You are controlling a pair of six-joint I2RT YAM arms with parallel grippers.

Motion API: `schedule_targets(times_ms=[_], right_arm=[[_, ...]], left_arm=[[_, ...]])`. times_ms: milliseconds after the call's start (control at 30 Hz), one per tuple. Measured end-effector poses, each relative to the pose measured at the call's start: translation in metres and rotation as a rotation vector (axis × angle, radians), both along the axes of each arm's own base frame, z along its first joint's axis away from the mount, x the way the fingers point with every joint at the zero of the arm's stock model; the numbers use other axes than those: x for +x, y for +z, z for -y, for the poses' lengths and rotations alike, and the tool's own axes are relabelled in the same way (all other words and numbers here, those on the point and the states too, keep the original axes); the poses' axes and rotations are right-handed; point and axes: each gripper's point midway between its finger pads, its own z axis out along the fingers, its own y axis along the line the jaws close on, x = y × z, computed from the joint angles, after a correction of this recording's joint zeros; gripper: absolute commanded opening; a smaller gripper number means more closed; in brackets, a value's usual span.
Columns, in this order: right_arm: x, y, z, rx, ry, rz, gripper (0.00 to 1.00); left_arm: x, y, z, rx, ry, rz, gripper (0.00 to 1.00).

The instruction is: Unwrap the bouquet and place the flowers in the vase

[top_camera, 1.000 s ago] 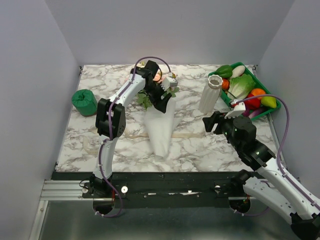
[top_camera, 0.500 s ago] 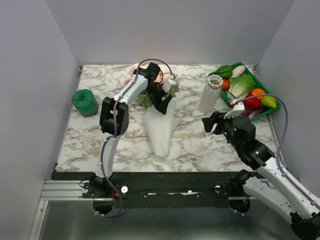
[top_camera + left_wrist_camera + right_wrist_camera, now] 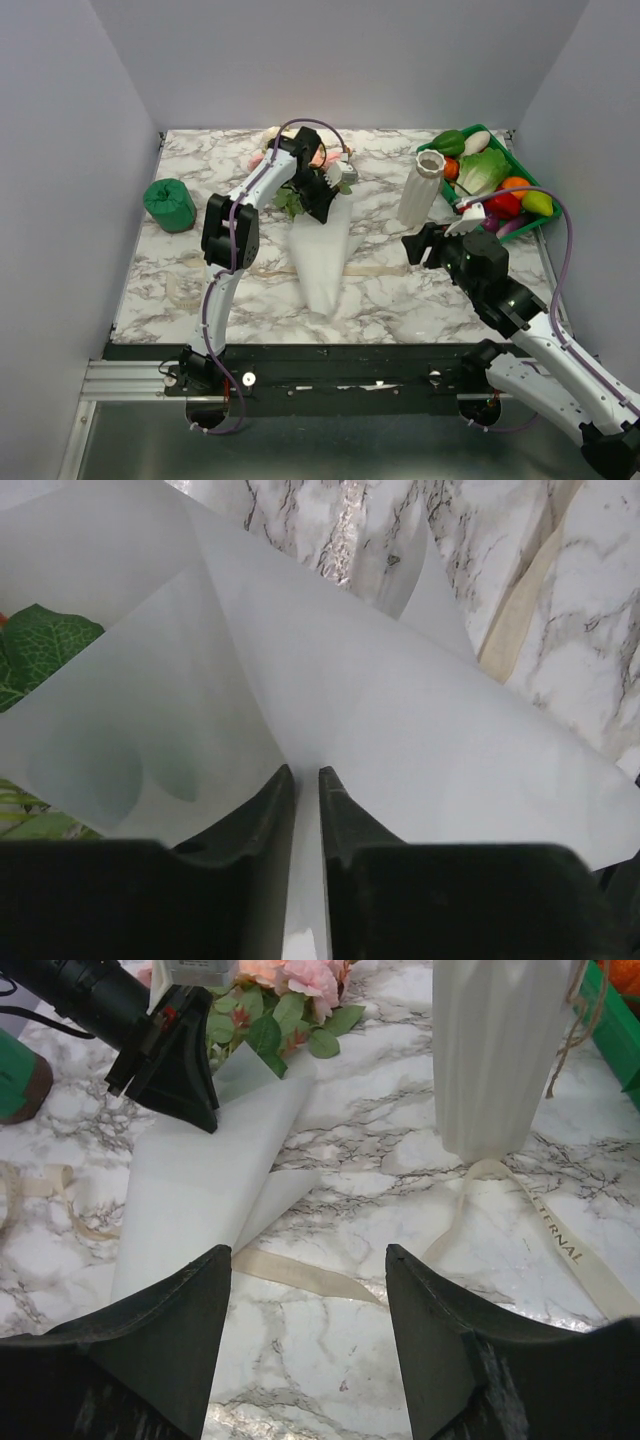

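Observation:
The bouquet lies in the middle of the table, its white paper cone (image 3: 320,250) pointing toward me. The flowers (image 3: 325,160) with pink and peach heads and green leaves stick out at its far end. My left gripper (image 3: 318,212) sits at the cone's wide mouth. In the left wrist view its jaws (image 3: 306,772) stand nearly together with an edge of the paper (image 3: 400,750) between them. The white ribbed vase (image 3: 420,190) stands upright to the right. My right gripper (image 3: 415,245) hovers open just in front of the vase (image 3: 500,1050), holding nothing.
A green tray (image 3: 524,163) of plastic vegetables sits at the back right, close behind the vase. A green roll (image 3: 168,203) lies at the left edge. Loose cream ribbon (image 3: 310,1275) trails over the marble between cone and vase, and more ribbon (image 3: 185,295) lies at the front left.
The left gripper's jaws have closed from wide open onto the paper edge at the cone's mouth. The right arm has shifted slightly left.

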Motion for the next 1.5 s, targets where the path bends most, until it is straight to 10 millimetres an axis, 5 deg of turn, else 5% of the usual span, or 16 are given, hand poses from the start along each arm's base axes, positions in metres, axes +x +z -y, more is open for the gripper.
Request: schedule_targets(times_ms=[367, 567, 1100, 1267, 1333, 1400, 1500], right_arm=[[-0.002, 0.001, -0.005, 0.012, 0.029, 0.001, 0.69], [-0.003, 0.003, -0.006, 0.017, 0.038, 0.006, 0.69], [-0.006, 0.010, -0.008, 0.042, 0.049, 0.022, 0.68], [-0.007, 0.014, -0.007, 0.058, 0.048, 0.030, 0.68], [-0.008, 0.016, -0.007, 0.065, 0.047, 0.035, 0.68], [-0.009, 0.018, -0.007, 0.070, 0.048, 0.040, 0.70], [-0.009, 0.018, -0.007, 0.073, 0.049, 0.042, 0.73]], left_arm=[[-0.001, 0.004, 0.000, 0.002, 0.003, -0.004, 0.01], [-0.003, 0.020, -0.001, -0.002, 0.002, 0.005, 0.00], [-0.060, 0.164, -0.021, -0.101, 0.059, 0.189, 0.02], [-0.078, 0.173, -0.020, -0.095, 0.113, 0.171, 0.14], [-0.085, 0.167, -0.022, -0.076, 0.137, 0.156, 0.68], [-0.089, 0.164, -0.023, -0.056, 0.160, 0.145, 0.99], [-0.090, 0.166, -0.021, -0.043, 0.198, 0.137, 0.99]])
